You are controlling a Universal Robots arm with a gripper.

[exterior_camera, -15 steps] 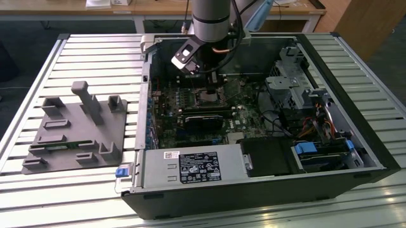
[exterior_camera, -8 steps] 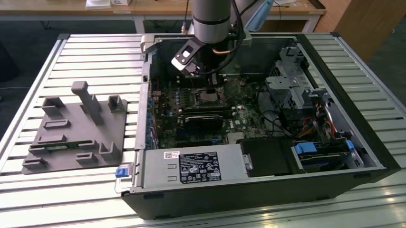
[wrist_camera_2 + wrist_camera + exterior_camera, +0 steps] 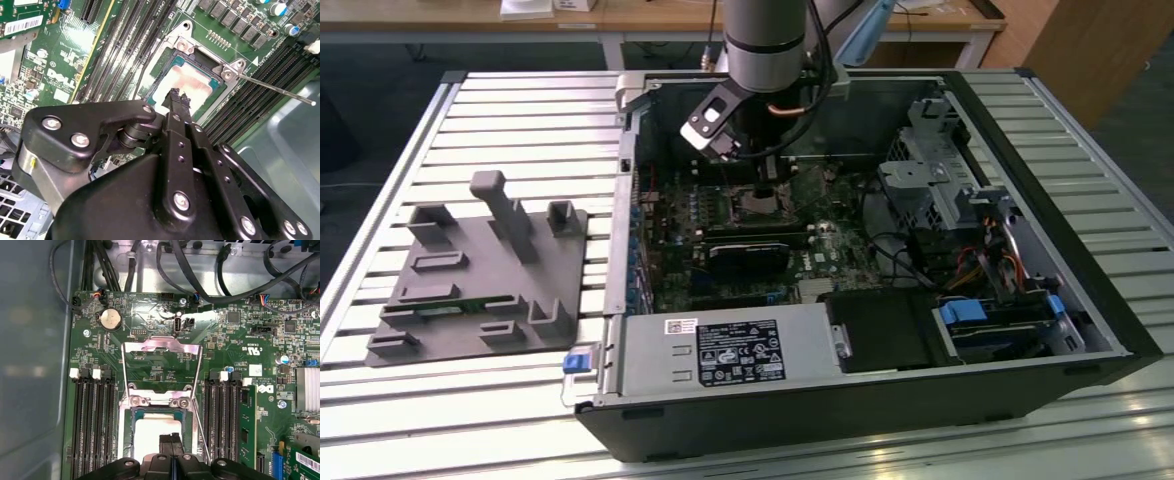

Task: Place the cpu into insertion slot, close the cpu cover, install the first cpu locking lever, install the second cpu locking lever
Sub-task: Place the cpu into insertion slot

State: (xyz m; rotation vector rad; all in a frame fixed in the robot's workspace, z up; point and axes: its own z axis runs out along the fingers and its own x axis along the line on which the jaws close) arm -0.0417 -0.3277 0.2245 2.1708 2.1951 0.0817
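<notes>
In the exterior view, a grey fixture block [image 3: 467, 270] lies on the slatted table [image 3: 520, 110] at the view's left; what sits in its recesses is too small to tell. To its right stands the open computer case [image 3: 854, 410]. The arm [image 3: 767, 40] reaches down into it, cropped at the picture's top, and its lower end is hard to tell apart from the dark interior above the insertion slot [image 3: 758, 203]. Further right, drive cages [image 3: 927, 175] and cables [image 3: 987, 265] hide part of the board.

In both wrist views the gripper [image 3: 170, 441] has its fingers pressed together with nothing between them. The tips are over the cpu [image 3: 150, 437], but I cannot tell whether they touch it. The cpu lies in the insertion slot, its near part hidden behind the gripper body. The cpu cover [image 3: 162, 346] stands tipped up, off the slot. A thin locking lever [image 3: 275, 87] sticks out unlatched across the memory slots [image 3: 260, 107].
</notes>
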